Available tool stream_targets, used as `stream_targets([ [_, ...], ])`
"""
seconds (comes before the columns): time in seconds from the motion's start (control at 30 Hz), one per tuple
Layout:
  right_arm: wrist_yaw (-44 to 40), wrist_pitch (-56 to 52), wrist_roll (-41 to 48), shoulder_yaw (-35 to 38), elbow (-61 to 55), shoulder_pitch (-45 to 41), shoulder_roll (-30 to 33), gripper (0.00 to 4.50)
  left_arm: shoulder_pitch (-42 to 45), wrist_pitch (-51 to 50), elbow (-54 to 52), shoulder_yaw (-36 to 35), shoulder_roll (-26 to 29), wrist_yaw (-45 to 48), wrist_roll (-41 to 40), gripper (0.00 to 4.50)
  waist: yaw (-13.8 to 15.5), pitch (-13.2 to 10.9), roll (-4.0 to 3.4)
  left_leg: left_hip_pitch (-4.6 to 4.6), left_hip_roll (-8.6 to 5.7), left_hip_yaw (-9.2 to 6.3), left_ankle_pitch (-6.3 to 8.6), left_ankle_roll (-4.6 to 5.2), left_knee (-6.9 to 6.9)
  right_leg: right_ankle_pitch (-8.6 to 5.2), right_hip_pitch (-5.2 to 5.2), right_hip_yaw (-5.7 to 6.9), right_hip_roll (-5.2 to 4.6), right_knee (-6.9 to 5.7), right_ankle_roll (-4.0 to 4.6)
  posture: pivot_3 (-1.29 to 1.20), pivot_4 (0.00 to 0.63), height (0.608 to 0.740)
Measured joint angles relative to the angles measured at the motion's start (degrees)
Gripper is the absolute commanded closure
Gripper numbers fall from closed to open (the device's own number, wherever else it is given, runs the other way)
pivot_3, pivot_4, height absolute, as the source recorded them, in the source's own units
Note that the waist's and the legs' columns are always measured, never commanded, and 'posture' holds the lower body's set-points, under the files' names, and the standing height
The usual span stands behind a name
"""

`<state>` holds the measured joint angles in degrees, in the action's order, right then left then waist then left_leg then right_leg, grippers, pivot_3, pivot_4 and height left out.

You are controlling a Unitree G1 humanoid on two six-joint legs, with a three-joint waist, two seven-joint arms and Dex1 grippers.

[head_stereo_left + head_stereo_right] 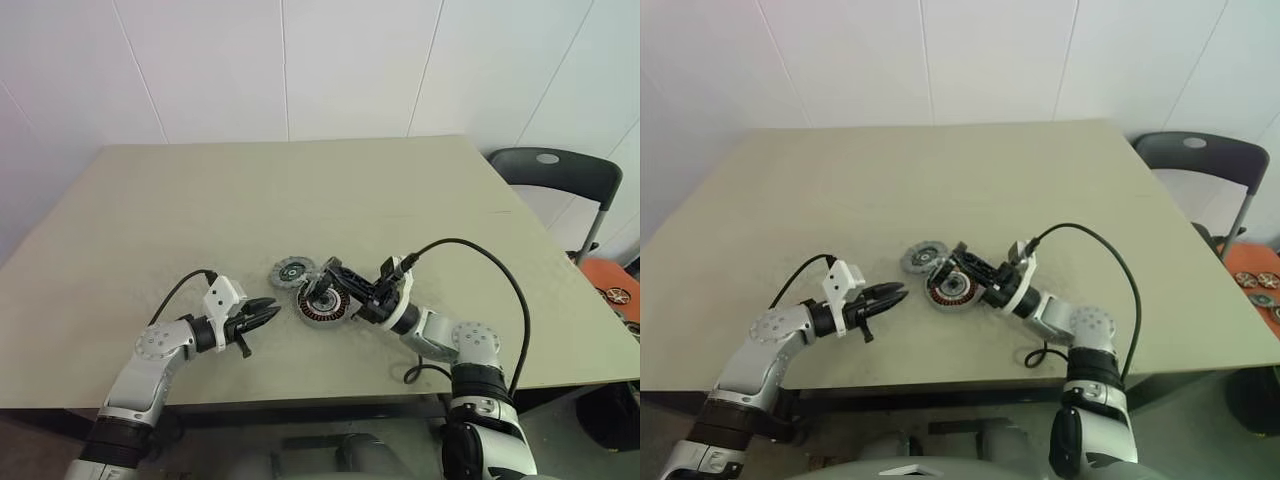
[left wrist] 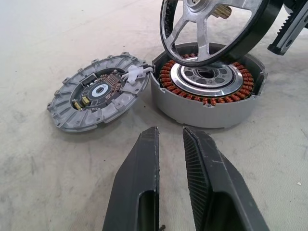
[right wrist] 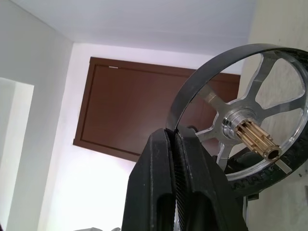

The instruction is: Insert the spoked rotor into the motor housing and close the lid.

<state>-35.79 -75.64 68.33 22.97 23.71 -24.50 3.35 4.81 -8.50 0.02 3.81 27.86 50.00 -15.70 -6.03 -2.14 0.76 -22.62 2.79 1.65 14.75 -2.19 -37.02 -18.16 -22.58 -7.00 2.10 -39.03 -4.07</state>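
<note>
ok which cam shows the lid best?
Left wrist view: the lid lies flat beside the motor housing, notched edge and dark centre plain. Both eye views show it as a small disc left of the housing. The right wrist view looks at the spoked rotor.

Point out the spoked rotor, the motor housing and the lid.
spoked rotor [image 2: 211, 29]: left wrist view, on a silver spoke.
motor housing [image 2: 204, 79]: left wrist view, on its silver centre.
lid [image 2: 98, 90]: left wrist view, on its dark centre.
</note>
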Motion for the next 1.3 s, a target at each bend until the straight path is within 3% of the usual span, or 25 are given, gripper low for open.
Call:
stream_targets([
  [1.3, -5.3, 3.0, -5.7, -3.9, 3.5, -2.3, -0.4, 4.5, -0.6, 0.0, -0.1, 0.0, -0.9, -0.1, 0.2, 3.58, 0.0, 0.0, 0.01, 0.11, 0.0, 0.0, 0.0, 0.0, -0.01, 0.0, 0.1, 0.0, 0.0, 0.0, 0.0, 0.0, 0.0, 0.74],
])
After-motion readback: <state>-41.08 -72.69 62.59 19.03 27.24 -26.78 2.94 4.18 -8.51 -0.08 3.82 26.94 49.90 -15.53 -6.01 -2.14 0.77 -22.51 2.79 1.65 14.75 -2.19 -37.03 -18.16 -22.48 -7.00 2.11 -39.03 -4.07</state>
